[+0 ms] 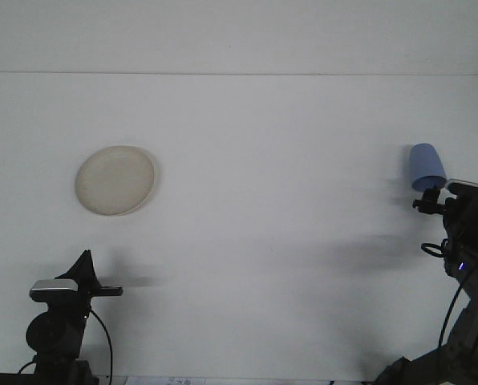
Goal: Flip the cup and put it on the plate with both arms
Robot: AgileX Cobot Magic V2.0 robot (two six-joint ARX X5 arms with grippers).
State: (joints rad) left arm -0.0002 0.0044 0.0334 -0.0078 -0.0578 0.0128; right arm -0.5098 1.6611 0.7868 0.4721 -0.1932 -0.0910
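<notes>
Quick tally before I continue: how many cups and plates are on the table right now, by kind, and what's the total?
Cups: 1, the blue cup, on the right side of the table, just beyond the right claw.
Plates: 1, the cream plate, on the left side, with nothing on it.
Total: 2 items.

White table (pixel 263 241), cream plate (pixel 115 180) left, blue cup (pixel 426 166) right

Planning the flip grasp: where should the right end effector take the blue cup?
Across the tapered side wall of the blue cup, approaching from the near side, where the right end effector already is. The cup appears to be lying on its side, wide end nearest the robot, so its wall is exposed.
</notes>
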